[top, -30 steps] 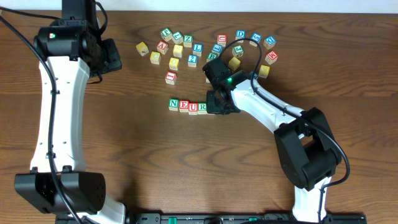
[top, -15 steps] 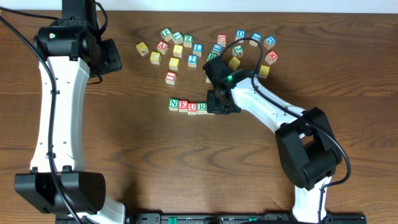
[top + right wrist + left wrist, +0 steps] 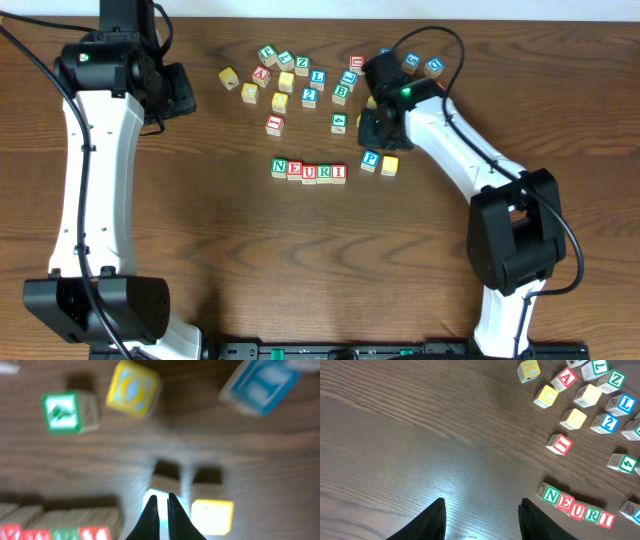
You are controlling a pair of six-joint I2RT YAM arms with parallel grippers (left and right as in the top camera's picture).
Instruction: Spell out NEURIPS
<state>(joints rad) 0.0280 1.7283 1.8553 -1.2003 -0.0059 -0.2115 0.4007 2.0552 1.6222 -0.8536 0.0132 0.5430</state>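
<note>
The cubes N (image 3: 279,167), E (image 3: 294,170), U (image 3: 309,173), R (image 3: 324,173) and I (image 3: 339,172) stand in a row at mid-table. The row also shows in the left wrist view (image 3: 577,508). The blue P cube (image 3: 370,159) and the plain yellow-faced cube (image 3: 389,165) sit just right of the row, apart from it. My right gripper (image 3: 369,138) hovers just behind the P cube, shut and empty. In the right wrist view its tips (image 3: 161,498) are over the blurred P cube (image 3: 151,496), beside the yellow cube (image 3: 212,516). My left gripper (image 3: 481,510) is open and empty over bare table.
Several loose letter cubes lie scattered at the back of the table, among them a red I (image 3: 274,124), a blue 2 (image 3: 309,96), a Z (image 3: 302,65) and a green cube (image 3: 339,123). The right arm (image 3: 450,150) crosses the right half.
My right gripper has left the row's right end and moved back and right. The I cube now stands uncovered at the row's end. The P and yellow cubes show.
</note>
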